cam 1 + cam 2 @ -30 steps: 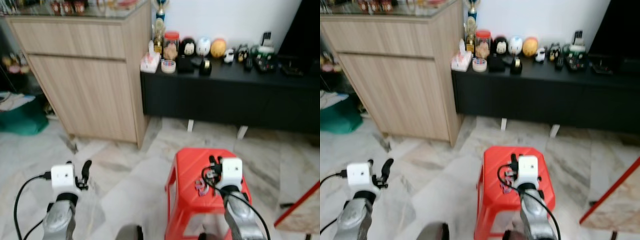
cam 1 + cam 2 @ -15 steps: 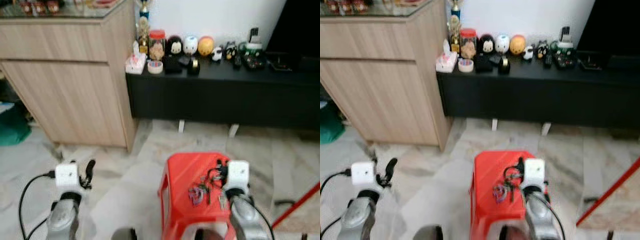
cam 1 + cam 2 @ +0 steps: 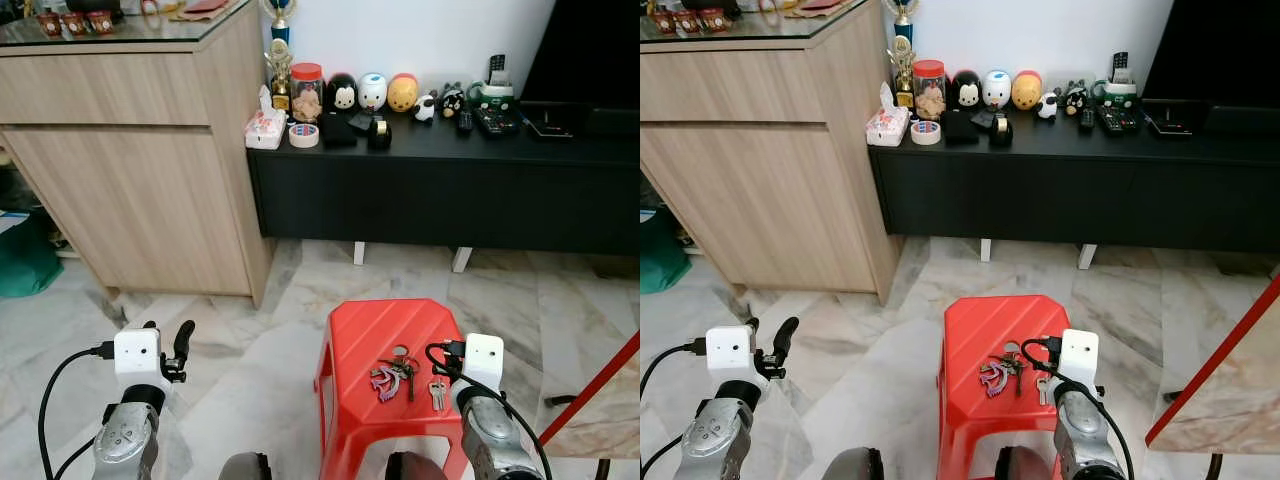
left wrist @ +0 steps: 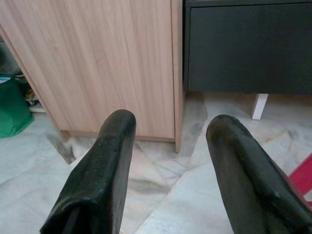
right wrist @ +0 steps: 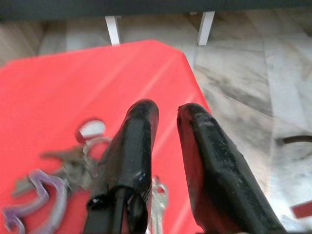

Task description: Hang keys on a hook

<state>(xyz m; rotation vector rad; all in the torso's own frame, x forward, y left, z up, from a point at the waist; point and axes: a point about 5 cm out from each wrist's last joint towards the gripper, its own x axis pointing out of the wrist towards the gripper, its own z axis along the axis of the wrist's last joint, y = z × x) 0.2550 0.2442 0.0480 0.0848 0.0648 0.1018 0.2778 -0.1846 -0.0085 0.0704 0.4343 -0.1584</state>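
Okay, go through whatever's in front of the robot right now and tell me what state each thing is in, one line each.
keys: lying loose on the stool, not gripped.
red stool: upright on the marble floor.
right gripper: over the stool beside the keys, fingers slightly apart, holding nothing.
left gripper: open, empty, over the floor.
wooden cabinet: fronts closed.
jar: upright, red lid on.

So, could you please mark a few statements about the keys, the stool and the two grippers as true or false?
1. The keys lie on the red stool. True.
2. The right gripper grips the keys. False: its narrowly parted fingers hover above them, holding nothing.
3. The left gripper is open. True.
4. The keys hang on a hook. False: they rest on the stool.
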